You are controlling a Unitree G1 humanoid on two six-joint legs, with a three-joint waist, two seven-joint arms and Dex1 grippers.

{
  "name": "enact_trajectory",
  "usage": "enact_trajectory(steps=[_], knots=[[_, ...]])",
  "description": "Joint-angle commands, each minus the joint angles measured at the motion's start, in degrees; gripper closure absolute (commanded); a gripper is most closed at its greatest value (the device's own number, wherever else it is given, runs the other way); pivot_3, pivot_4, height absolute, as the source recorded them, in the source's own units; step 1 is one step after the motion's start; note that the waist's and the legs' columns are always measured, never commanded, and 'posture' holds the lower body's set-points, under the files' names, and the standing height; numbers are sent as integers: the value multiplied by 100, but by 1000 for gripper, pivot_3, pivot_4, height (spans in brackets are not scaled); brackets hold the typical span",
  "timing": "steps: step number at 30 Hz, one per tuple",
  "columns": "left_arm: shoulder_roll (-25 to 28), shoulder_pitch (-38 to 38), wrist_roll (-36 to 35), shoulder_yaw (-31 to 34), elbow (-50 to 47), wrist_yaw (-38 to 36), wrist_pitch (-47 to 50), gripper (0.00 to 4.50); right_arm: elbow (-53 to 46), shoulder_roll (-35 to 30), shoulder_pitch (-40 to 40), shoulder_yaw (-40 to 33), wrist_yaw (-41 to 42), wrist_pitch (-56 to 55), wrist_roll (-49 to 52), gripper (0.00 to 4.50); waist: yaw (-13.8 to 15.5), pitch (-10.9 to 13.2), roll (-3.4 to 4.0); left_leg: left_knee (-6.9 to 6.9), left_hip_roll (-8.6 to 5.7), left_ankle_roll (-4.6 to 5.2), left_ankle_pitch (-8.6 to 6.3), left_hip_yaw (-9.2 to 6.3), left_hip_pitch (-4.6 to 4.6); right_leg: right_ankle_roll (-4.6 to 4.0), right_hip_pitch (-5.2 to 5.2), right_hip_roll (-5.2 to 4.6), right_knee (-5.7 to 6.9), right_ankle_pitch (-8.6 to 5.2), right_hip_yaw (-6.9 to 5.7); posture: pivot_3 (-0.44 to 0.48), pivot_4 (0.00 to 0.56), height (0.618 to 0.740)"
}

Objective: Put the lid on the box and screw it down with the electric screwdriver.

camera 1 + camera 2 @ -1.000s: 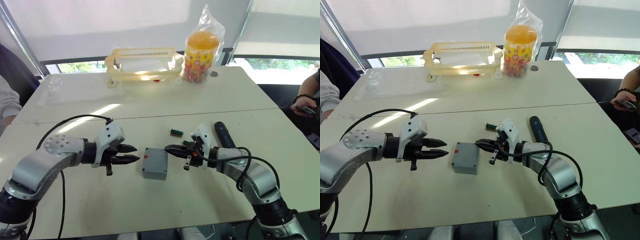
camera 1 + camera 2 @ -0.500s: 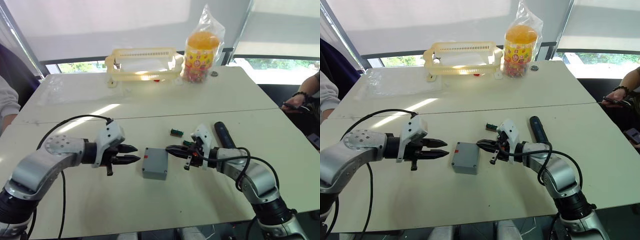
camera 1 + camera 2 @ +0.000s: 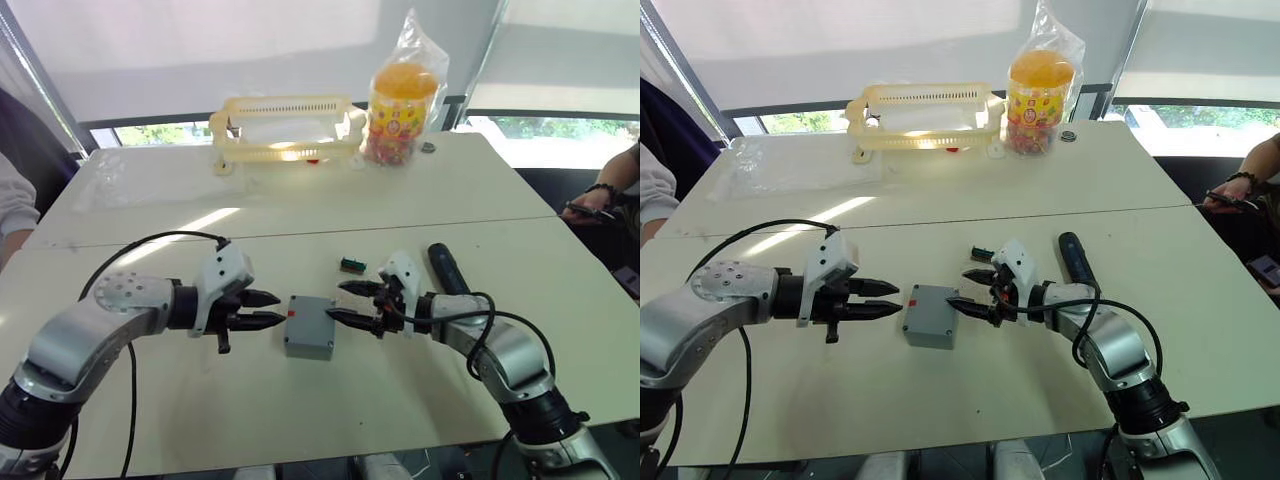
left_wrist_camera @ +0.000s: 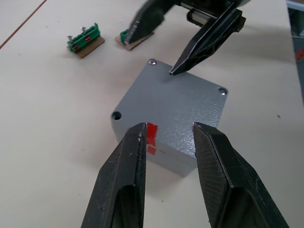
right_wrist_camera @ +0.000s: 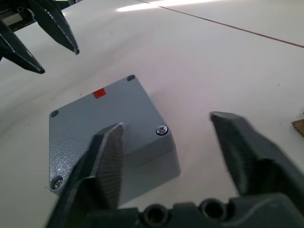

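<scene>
On the near half of the table, both grippers flanking the box:

Left gripper (image 3: 268, 309): fingers slightly parted, holding nothing; tips just short of the box's left side, level with the red mark.

Right gripper (image 3: 345, 303): fingers spread wide, holding nothing; lower tip over the right edge of the lid, upper tip off beyond the box.

Box (image 3: 309, 327): grey, square, between the two grippers on the table (image 3: 300, 215); red mark (image 4: 151, 134) across the top edge and down the side.

Lid (image 4: 181, 102): seated flat on the box; screws seen in some corner holes, one corner hole dark.

Screwdriver (image 3: 446, 269): lying on the table beyond the right forearm.

Green blocks (image 4: 85, 39): two, beyond the box.

Background: pale yellow rack (image 3: 285, 126), bagged yellow jar (image 3: 403, 100) with printed label, wording unreadable.

Writing: none legible anywhere.
</scene>
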Motion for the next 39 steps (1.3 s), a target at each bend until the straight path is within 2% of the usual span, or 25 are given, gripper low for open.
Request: enact_trajectory(steps=[1,5,7,8,10,14,17,21,28,39], knots=[[88,-162,-183,281,-43,-117,22,2981,-470,-314,-181,-562,94,327,386,1041,13,0,0,0,0,0,0,0,0,0,0,0,0,0,0,0,150,740],[46,-417,-218,253,74,-255,-55,2981,-741,-587,-495,-1518,-139,1382,1292,1041,11,0,1,3,-1,0,0,0,-1,0,0,-1,0,0,0,0,150,740],[-8,-622,-206,85,64,-436,-160,2981,-579,-1318,-867,-1958,-180,2326,1495,1041,14,4,7,3,-1,0,0,0,-1,0,0,-1,0,0,0,0,150,740],[-32,-716,-186,-28,32,-545,-216,2981,-440,-1781,-995,-2024,-140,2634,1423,775,36,6,10,3,-2,0,0,1,-2,0,0,-2,0,0,0,0,150,740],[-78,-832,-82,-239,-48,-684,-354,2981,-182,-2536,-1122,-1991,39,2933,1320,106,61,4,7,2,-5,0,0,1,-5,-1,1,-6,-8,-1,-1,0,150,740],[-149,-929,43,-530,-151,-812,-507,2981,574,-3407,-1680,-1558,-25,4145,1244,40,-34,3,6,0,-3,1,-1,6,-1,-1,1,-3,-13,-1,6,0,150,740],[-157,-953,254,-758,-205,-919,-709,2981,1015,-3941,-2146,-766,388,5062,1381,40,-81,5,12,-8,-2,2,0,14,0,-1,-10,-1,-6,-1,15,0,150,740],[-261,-1074,316,-872,-242,-959,-772,2981,1575,-3853,-2625,2,556,5620,1392,40,-147,5,11,-9,-1,3,-1,15,-2,-2,-13,0,-8,-2,16,0,150,740],[-255,-1010,292,-837,-453,-863,-651,2981,2618,-3511,-3306,997,634,5706,1185,40,-143,6,11,-8,-2,3,-1,17,-7,2,-18,-1,-7,-4,17,0,150,740],[-187,-666,48,-609,-910,-545,-337,2981,3139,-3144,-3570,1952,904,5312,702,40,-143,6,11,-6,-2,3,-1,16,-8,3,-18,-1,-7,-4,16,0,150,740]])
